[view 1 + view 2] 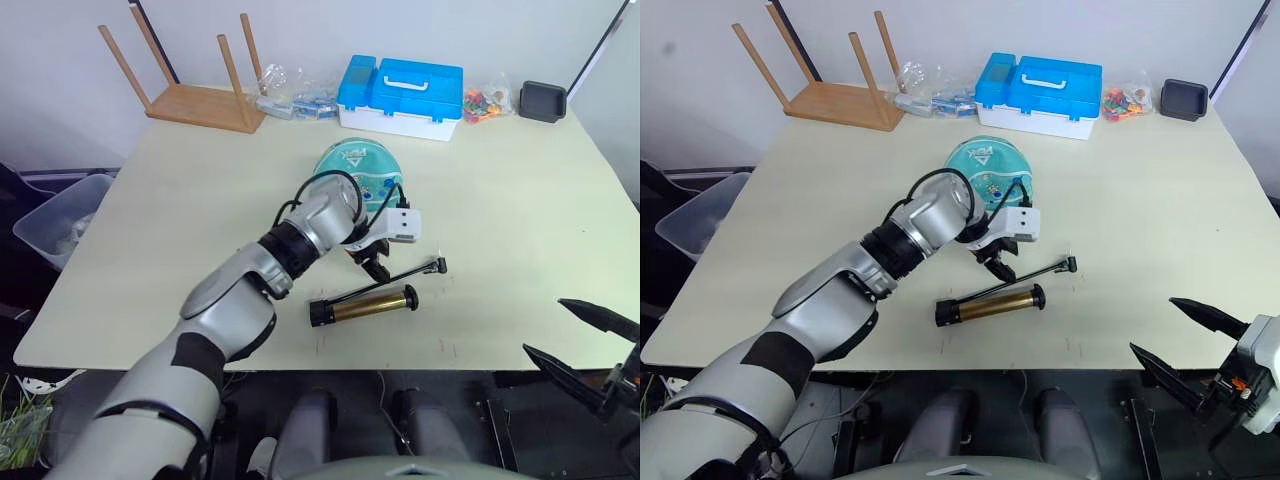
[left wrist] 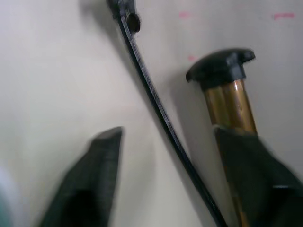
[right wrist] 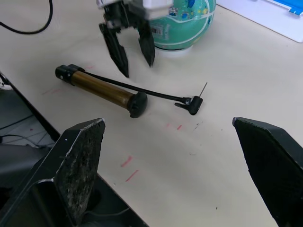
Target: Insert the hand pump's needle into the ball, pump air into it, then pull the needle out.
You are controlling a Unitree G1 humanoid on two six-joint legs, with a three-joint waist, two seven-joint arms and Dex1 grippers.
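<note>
Black left gripper (image 3: 132,49), jaws parted and empty, hangs above the hand pump (image 3: 102,90).

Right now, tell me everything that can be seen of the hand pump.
The hand pump lies flat on the table, in front of the ball. Its barrel looks like gold-bronze metal, capped in black at both ends. A thin black hose runs alongside it to a black fitting with a fine needle, resting on the table clear of the ball. The open left pincer hovers above the hose, gripping nothing.
</note>
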